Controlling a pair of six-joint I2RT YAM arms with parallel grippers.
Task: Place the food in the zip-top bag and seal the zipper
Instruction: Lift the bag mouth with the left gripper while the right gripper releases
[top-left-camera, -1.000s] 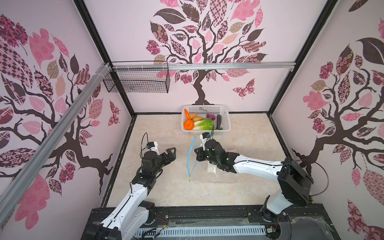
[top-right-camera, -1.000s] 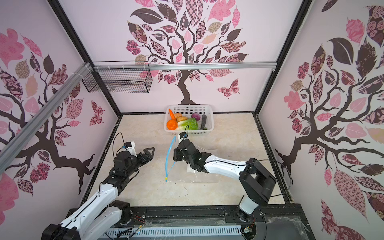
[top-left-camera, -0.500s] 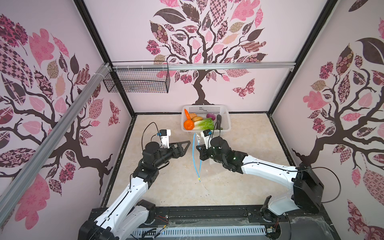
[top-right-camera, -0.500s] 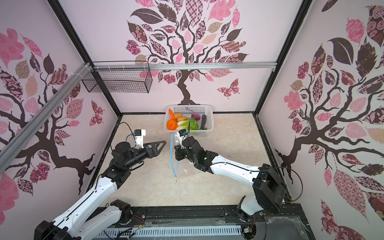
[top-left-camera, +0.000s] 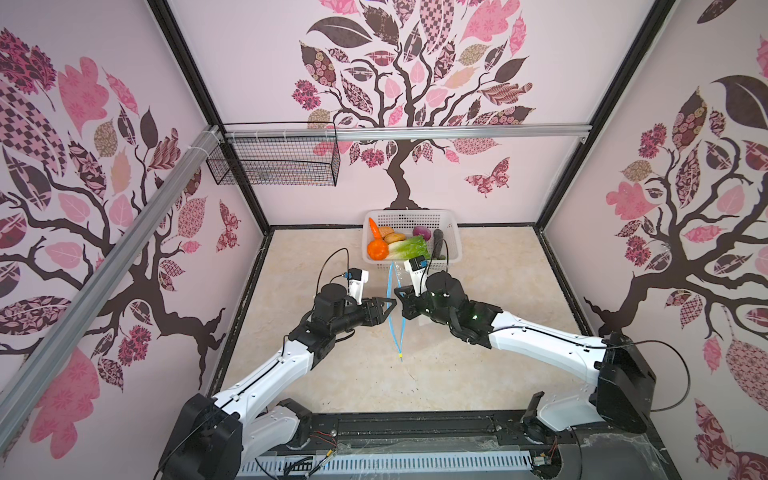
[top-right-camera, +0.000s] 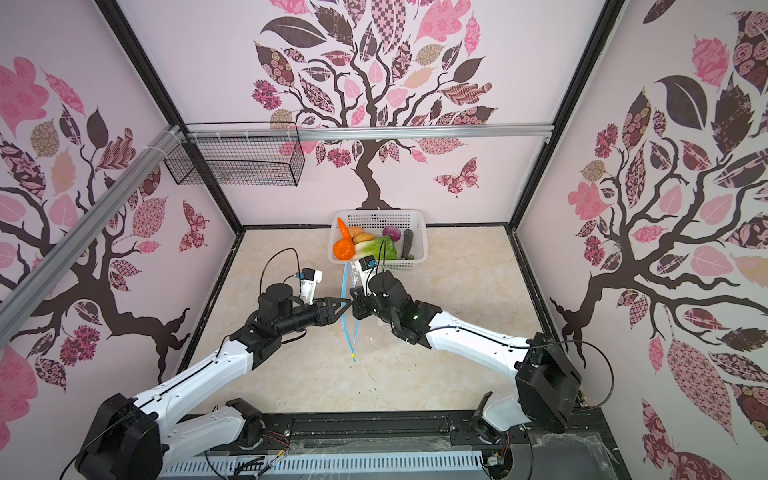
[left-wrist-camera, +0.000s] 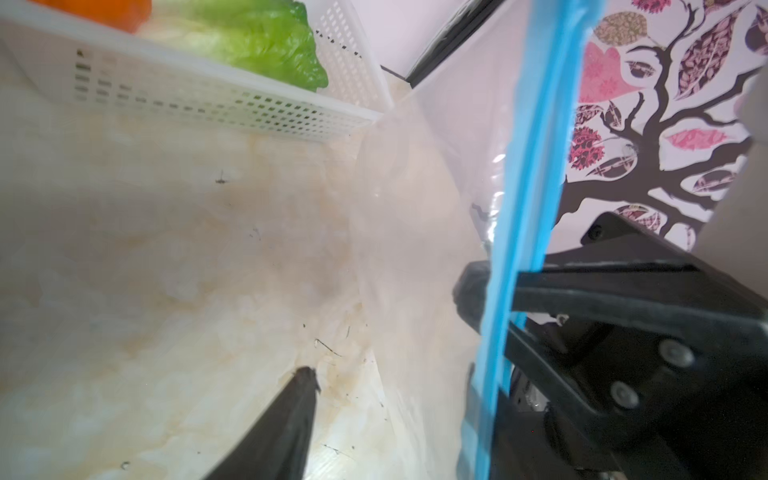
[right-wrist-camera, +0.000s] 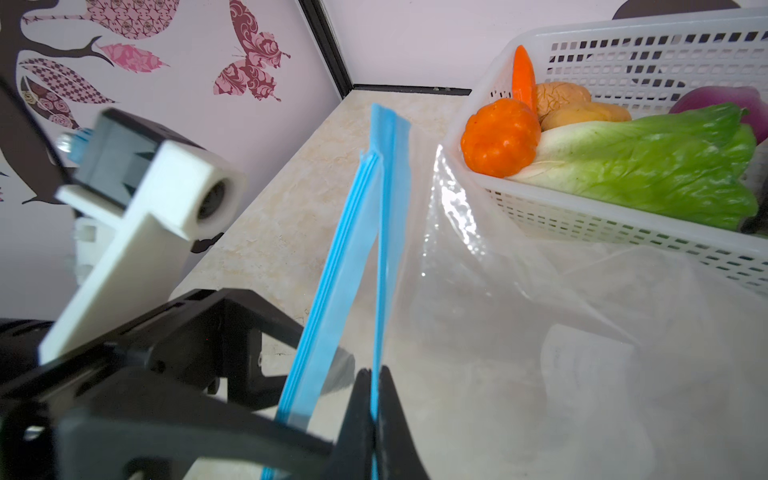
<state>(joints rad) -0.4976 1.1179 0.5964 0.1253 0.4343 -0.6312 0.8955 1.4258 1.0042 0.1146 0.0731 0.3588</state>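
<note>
Near the middle of the table (top-left-camera: 332, 374), the zipper (top-left-camera: 395, 332) runs near to far as a thin blue strip, with its yellow slider (top-left-camera: 400, 356) at the near, low end. Just beyond the slider, the two grippers meet almost tip to tip at the strip. The left gripper (top-left-camera: 388, 305) reaches in from the left with its jaws partly apart; one lip of the strip runs between them, not pinched. The right gripper (right-wrist-camera: 374, 384) comes from the right, its jaws closed tight on the other lip and holding it up off the table. The lips part there in a narrow V and join again at the far end. The clear bag (right-wrist-camera: 540, 291) hangs right of the strip, its white label (right-wrist-camera: 590, 374) low down and its far side touching the basket (top-left-camera: 409, 214). All the food (top-left-camera: 395, 237) lies in that basket by the far wall. The carrot (top-left-camera: 374, 227), pumpkin (top-left-camera: 377, 248) and potatoes (top-left-camera: 388, 231) are on the left. The cabbage (top-left-camera: 411, 248) is in the middle, and the onion (top-left-camera: 419, 230) and eggplant (top-left-camera: 437, 245) are on the right.
</note>
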